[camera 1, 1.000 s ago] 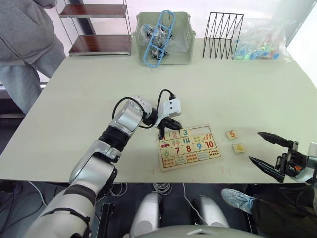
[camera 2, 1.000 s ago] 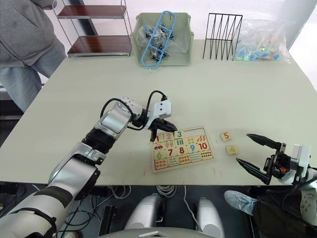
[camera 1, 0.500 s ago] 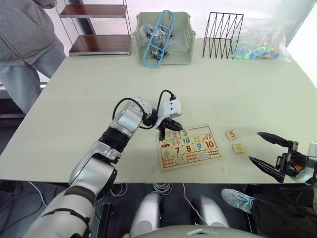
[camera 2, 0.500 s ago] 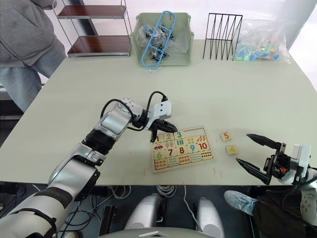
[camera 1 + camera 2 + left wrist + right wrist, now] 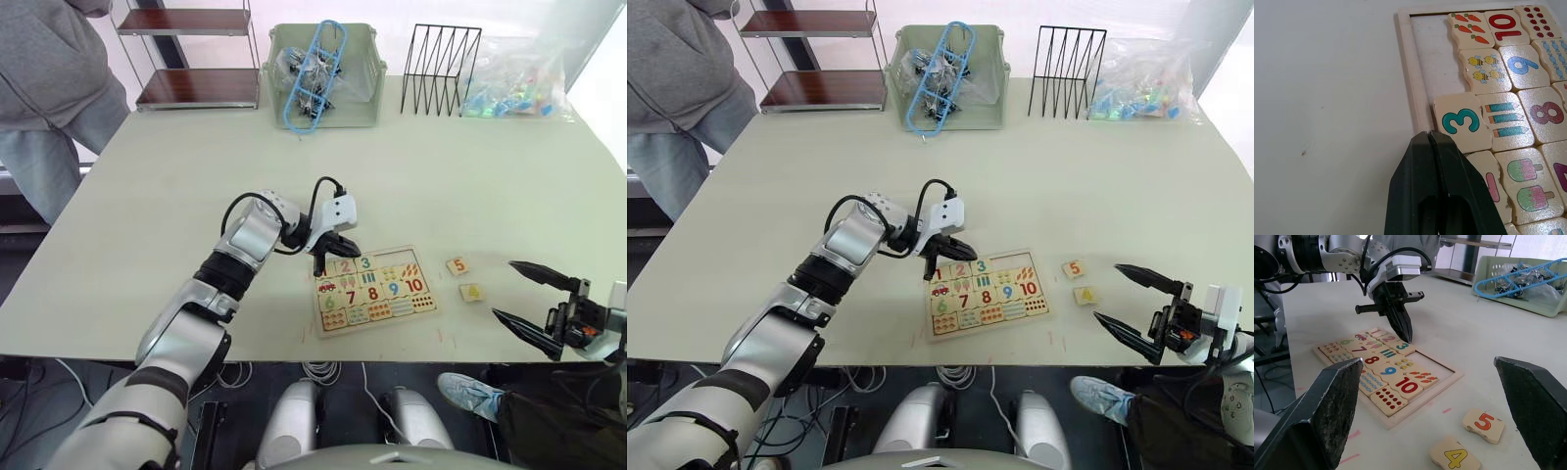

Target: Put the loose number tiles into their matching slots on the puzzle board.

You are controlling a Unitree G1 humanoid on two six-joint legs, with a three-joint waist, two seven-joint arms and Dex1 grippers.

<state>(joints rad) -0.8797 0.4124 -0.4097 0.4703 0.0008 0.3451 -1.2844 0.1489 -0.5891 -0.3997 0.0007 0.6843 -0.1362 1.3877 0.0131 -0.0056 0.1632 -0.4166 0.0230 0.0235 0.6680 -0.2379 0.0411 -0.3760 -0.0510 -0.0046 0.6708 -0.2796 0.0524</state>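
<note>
Over the top edge of the puzzle board (image 5: 372, 290), the left gripper (image 5: 318, 262) hung with its fingers pressed together and nothing held, its tip by the seated 3 tile (image 5: 1461, 122), probably because it had pushed a tile home. Two slots stood bare at the board's far right corner, since the 5 tile (image 5: 458, 265) and the 4 tile (image 5: 471, 292) lay loose on the bench (image 5: 176, 186) just right of the board. Near them the right gripper (image 5: 536, 302) waited spread wide and empty, likely placed to fetch them.

Two loose number tiles lie on the table: the 5 tile (image 5: 1074, 268) and the 4 tile (image 5: 1085, 295). One puzzle board (image 5: 987, 293).
</note>
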